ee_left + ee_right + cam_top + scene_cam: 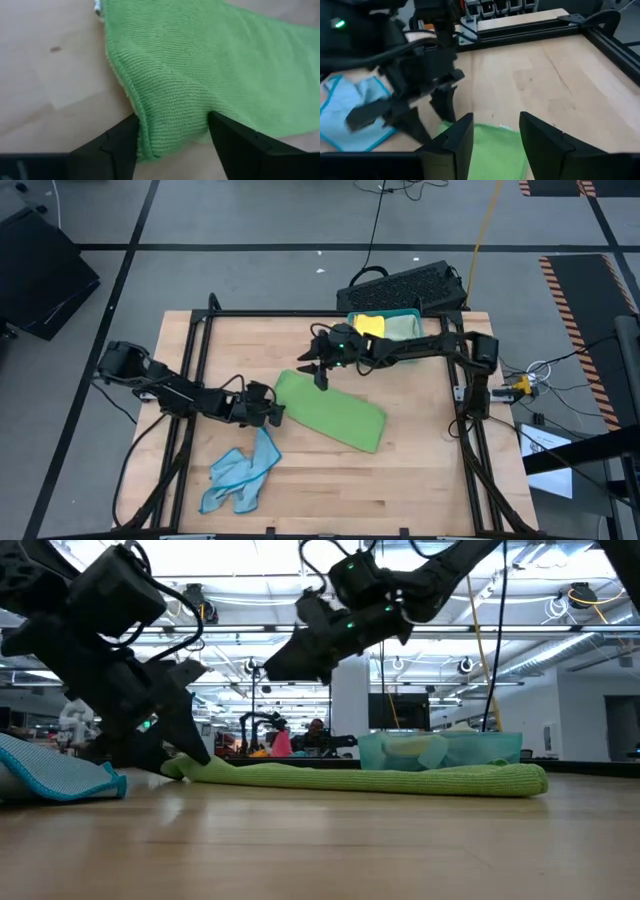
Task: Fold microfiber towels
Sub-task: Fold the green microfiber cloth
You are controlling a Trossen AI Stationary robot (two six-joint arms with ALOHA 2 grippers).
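Observation:
A bright green towel (pixel 335 415) lies folded on the wooden table, long and flat in the low view (pixel 380 778). My left gripper (pixel 272 416) is down at its left end, closing on it (pixel 172 135). My right gripper (pixel 322 377) hangs open and empty above the towel's far edge, well clear of it in the low view (pixel 285 665); its wrist view shows the towel (pixel 495 150) below its spread fingers. A light blue towel (pixel 240 475) lies crumpled at the near left. Yellow (pixel 368 325) and pale green (pixel 402 328) towels lie in a teal tray (pixel 385 313). My left gripper has the green towel's left end (pixel 170 107) between its two fingers, the edge fold bunched up between them. The fingers come in low, slanting down from the table's left (pixel 185 762). The towel rests on the table and lies slack.
A black chair stands beyond the tray, past the far edge. Black frame rails (pixel 200 330) run along the table's left, far and right sides. Bare wood shows at the near right (pixel 420 480).

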